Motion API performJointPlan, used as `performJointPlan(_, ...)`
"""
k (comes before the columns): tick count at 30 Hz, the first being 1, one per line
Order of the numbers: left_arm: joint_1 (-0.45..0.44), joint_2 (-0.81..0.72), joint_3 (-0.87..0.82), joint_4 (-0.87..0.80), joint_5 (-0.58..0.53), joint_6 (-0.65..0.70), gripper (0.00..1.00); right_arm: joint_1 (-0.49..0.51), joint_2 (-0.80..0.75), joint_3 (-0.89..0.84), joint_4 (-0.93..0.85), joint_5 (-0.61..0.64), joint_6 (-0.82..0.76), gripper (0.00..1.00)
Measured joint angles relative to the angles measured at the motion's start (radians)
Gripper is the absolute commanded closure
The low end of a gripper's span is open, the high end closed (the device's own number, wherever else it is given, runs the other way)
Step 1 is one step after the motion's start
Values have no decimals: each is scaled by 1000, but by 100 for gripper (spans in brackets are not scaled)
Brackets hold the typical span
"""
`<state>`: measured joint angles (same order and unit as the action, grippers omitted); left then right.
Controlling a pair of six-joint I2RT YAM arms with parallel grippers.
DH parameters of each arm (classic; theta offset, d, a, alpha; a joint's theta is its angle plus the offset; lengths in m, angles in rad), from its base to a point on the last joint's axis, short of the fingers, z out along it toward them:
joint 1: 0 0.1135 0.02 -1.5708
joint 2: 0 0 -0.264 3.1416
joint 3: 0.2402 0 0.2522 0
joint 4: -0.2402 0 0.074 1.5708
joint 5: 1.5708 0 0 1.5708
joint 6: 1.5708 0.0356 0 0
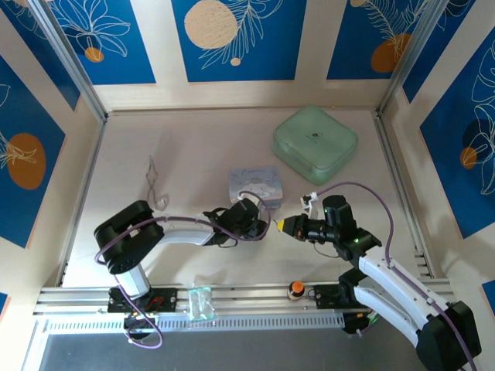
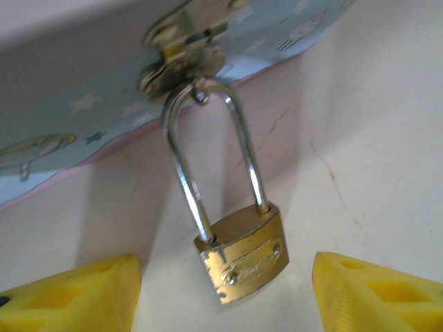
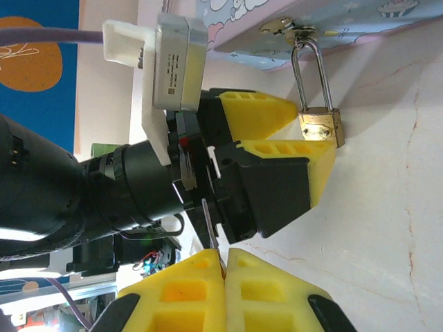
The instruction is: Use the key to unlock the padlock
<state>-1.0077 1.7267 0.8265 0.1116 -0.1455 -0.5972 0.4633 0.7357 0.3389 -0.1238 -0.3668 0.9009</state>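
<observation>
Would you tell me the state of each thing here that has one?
tin: lid shut
padlock: closed, shackle through tin's hasp
key: pinched in right gripper
right gripper: shut on key
left gripper: open, either side of padlock
green box: shut

Padlock (image 2: 242, 254): small, with a brass-gold body and a long, thin silver U-shaped shackle. In the left wrist view the body sits lower centre, slightly tilted. Its face carries an engraved plate with a rivet at each end. Both shackle legs enter the body, so it reads as locked. The shackle's bend is hooked through the brass clasp (image 2: 181, 48) of a pale blue tin (image 2: 62, 135) at upper centre.

In the right wrist view the padlock is at upper right.

Key (image 3: 210, 232): a thin, pale metal sliver seen edge-on at lower centre, near upright. Its lower end is pinched in the right gripper (image 3: 225, 259). It is well apart from the padlock; the teeth are not discernible.
</observation>
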Motion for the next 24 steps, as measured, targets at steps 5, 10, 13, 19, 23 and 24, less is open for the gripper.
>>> performJointPlan(5, 0, 40, 32, 36, 6, 12, 43, 0, 0, -13, 0, 0, 0, 100)
performJointPlan(10, 0, 67, 40, 61, 0, 14, 51, 0, 1, -24, 7, 0, 1, 100)
performJointPlan(13, 0, 74, 40, 71, -12, 9, 58, 0, 1, -38, 11, 0, 5, 100)
performJointPlan(19, 0, 80, 40, 105, -11, -20, 72, 0, 21, -71, 42, 7, 14, 100)
performJointPlan(23, 0, 82, 40, 129, -7, -44, 83, 2, 48, -89, 66, 20, 24, 100)
performJointPlan(24, 0, 82, 39, 138, -4, -51, 86, 3, 55, -90, 68, 23, 27, 100)
